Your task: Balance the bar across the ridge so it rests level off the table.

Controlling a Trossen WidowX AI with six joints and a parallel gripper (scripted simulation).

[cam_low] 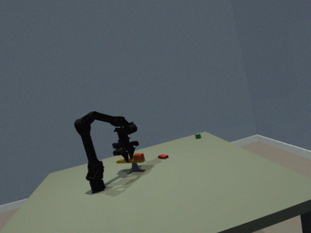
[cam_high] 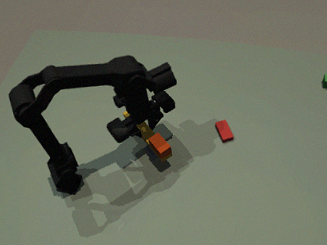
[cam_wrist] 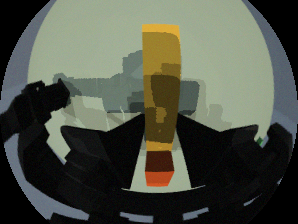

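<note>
long yellow bar (cam_high: 148, 134) (cam_low: 122, 161) (cam_wrist: 162, 50) looking pretty level atop the grey wedge-shaped ridge (cam_low: 135, 167), orange block (cam_high: 160, 145) (cam_low: 138, 156) (cam_wrist: 159, 178) on one end, black pincer (cam_high: 145, 129) (cam_low: 130, 160) (cam_wrist: 160, 116) around it, can't tell if clenched or released

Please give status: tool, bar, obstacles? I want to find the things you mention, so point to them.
Tool (cam_high: 146, 132) (cam_low: 130, 160) (cam_wrist: 160, 116) astride yellow bar (cam_high: 147, 135) (cam_low: 121, 161) (cam_wrist: 162, 52), grip unclear. Bar over ridge (cam_high: 154, 155) (cam_low: 135, 167), looks near level, orange block (cam_high: 160, 144) (cam_low: 138, 156) (cam_wrist: 159, 178) on one end. Nothing seen blocking.
</note>
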